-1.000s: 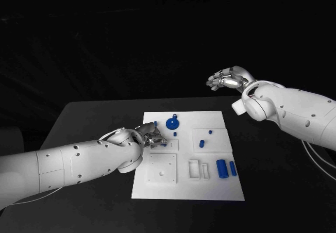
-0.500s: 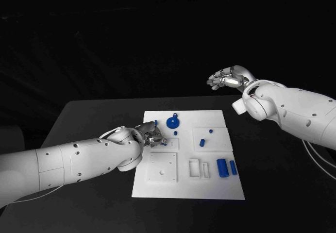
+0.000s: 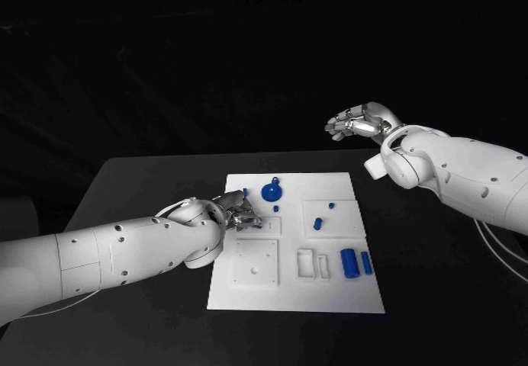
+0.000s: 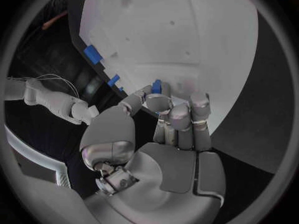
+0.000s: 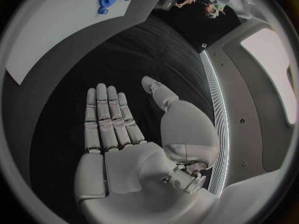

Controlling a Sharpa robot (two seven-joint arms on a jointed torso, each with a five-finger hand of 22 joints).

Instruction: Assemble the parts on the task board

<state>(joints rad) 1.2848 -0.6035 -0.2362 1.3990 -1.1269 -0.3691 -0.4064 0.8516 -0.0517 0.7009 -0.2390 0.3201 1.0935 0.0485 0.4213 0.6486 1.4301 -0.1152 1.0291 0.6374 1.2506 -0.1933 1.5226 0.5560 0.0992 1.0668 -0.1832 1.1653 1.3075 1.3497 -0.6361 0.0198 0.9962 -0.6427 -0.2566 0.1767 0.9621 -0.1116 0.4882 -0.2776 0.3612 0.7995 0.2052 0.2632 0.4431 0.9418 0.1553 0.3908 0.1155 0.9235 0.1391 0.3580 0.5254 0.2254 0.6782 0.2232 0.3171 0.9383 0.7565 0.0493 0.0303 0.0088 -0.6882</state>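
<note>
Head view: the white task board (image 3: 295, 297) lies in the middle of the black table (image 3: 143, 183), and the left hand (image 3: 236, 211) sits over the board's left edge, about level with its upper half. Its fingers are bunched together, and the left wrist view shows the thumb and fingertips (image 4: 163, 104) pinching a small blue part (image 4: 156, 87) just above the board's surface. Near the board's far edge a round blue gear-like part (image 3: 272, 191) rests on the plate, with a tiny blue piece (image 3: 275, 207) just below it. Toward the board's right side a short blue peg (image 3: 317, 224) lies in a square recess, and closer to the near right corner a blue cylinder (image 3: 349, 264) and a thinner blue bar (image 3: 366, 264) lie side by side, just beside two empty rectangular slots. The right hand (image 3: 358, 124) hangs in the air well beyond the board's far right corner, clear of the table; the right wrist view shows its fingers (image 5: 107, 119) straight and pressed together, thumb apart, holding nothing.
</note>
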